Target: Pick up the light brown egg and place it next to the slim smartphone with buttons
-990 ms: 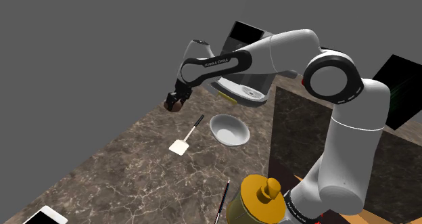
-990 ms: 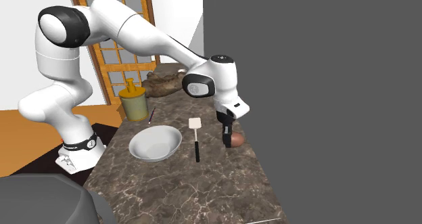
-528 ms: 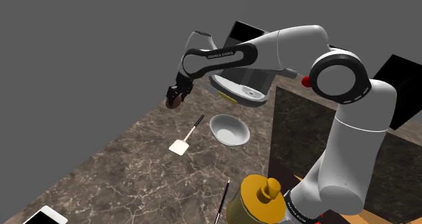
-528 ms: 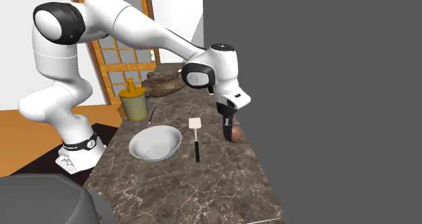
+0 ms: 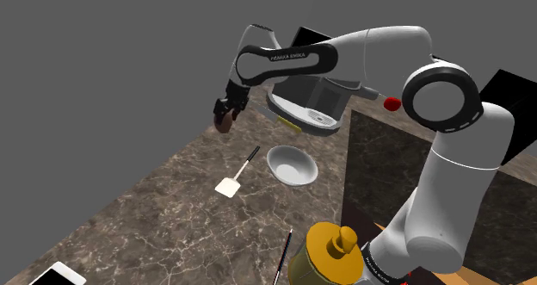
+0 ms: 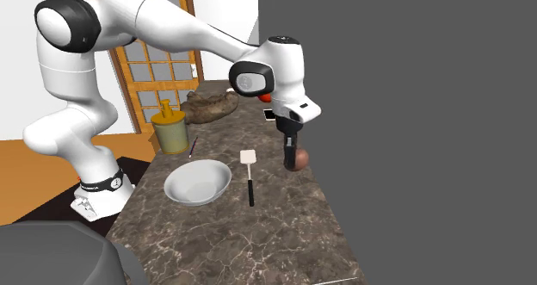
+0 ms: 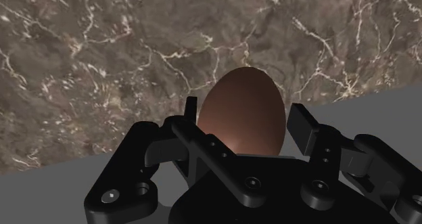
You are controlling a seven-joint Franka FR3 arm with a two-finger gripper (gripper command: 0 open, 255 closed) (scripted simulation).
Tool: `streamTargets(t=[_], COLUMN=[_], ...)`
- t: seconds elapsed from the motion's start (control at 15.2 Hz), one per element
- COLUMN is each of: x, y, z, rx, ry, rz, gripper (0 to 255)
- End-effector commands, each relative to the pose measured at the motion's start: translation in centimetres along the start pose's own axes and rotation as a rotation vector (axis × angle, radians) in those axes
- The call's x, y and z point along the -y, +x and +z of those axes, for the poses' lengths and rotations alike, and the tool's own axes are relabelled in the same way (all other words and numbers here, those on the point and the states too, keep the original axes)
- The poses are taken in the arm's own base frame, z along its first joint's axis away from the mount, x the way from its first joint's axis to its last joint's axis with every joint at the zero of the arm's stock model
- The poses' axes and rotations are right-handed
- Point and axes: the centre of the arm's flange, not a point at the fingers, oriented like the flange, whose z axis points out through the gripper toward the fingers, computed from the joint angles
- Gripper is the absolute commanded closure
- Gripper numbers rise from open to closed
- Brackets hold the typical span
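Observation:
A brown egg (image 7: 245,111) sits clasped between my gripper's two black fingers (image 7: 304,128). In the shoulder view my gripper (image 5: 225,120) hangs shut on the egg (image 5: 224,126) above the far edge of the marbled brown counter (image 5: 155,214), beside the grey wall. The second exterior view shows the gripper (image 6: 294,158) pointing down, with the egg (image 6: 301,159) in the air over the counter's right edge. A white smartphone (image 5: 56,275) lies at the counter's near left corner in the shoulder view, far from the gripper.
A white spatula with a black handle (image 5: 235,176) and a grey bowl (image 5: 291,164) lie below the gripper. A yellow lidded jar (image 5: 331,253) and a thin dark stick (image 5: 283,257) stand near my stand. A grey appliance (image 5: 310,111) sits behind the bowl.
My gripper has risen from the counter with the egg in it, and the arm's wrist has lifted and turned. The things on the counter have not moved.

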Motion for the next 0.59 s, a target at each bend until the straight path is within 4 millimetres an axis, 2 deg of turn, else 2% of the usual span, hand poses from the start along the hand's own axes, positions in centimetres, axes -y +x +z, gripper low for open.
streamTargets(t=[0.0,0.53], x=[0.1,0.5], y=[0.1,0.6], z=[-1.0,-5.2], rx=[0.000,0.000], ry=[0.000,0.000], rz=[0.000,0.000], gripper=[255,255])
